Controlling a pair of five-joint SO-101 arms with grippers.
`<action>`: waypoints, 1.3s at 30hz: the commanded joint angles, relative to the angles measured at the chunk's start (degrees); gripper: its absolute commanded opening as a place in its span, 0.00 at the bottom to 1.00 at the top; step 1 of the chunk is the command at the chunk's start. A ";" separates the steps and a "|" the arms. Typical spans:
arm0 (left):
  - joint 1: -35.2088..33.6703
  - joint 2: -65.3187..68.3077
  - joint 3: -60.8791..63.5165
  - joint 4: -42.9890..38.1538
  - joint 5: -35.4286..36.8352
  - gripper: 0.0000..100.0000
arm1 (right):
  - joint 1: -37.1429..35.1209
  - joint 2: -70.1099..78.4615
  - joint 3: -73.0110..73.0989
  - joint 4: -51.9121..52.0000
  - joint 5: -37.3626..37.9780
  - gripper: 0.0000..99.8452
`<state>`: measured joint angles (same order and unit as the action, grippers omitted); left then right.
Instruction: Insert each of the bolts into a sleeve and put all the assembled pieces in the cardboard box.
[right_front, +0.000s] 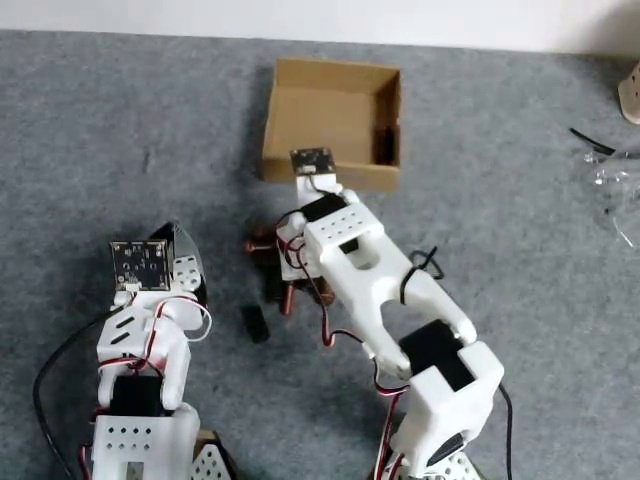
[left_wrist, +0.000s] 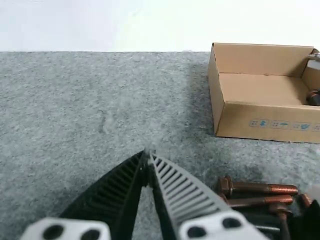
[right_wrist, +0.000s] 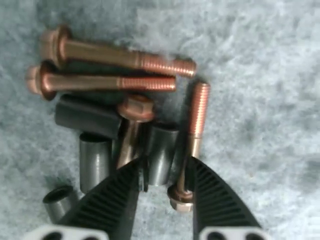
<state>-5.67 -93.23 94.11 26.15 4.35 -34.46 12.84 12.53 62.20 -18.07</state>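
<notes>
Several copper bolts (right_wrist: 117, 54) and dark sleeves (right_wrist: 86, 117) lie in a heap on the grey mat. My right gripper (right_wrist: 164, 167) hangs open just over the heap, one upright-looking sleeve (right_wrist: 162, 150) between its fingertips and a bolt (right_wrist: 196, 120) running along one finger. In the high view this arm covers most of the heap (right_front: 288, 297). The cardboard box (right_front: 330, 125) stands beyond it with one dark piece (right_front: 385, 146) inside. My left gripper (left_wrist: 148, 159) is shut on nothing, well above bare mat left of the bolts (left_wrist: 257, 189).
One black sleeve (right_front: 255, 322) lies alone on the mat between the two arms. Clear plastic and a black cable (right_front: 605, 165) sit at the far right edge. Open mat stretches left of the box (left_wrist: 260, 95).
</notes>
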 joint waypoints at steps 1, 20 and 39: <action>-0.48 -0.57 -0.31 -1.23 0.18 0.01 | -0.31 -0.22 -0.22 -1.54 0.70 0.11; -0.48 -0.57 -0.31 -1.23 0.18 0.01 | -1.54 -0.13 0.66 -2.77 0.53 0.11; -0.48 -0.57 -0.31 -1.23 0.18 0.01 | -1.27 -0.13 2.77 -3.12 0.70 0.11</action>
<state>-5.67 -93.23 94.11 26.15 4.35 -35.60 12.92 15.52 59.74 -18.07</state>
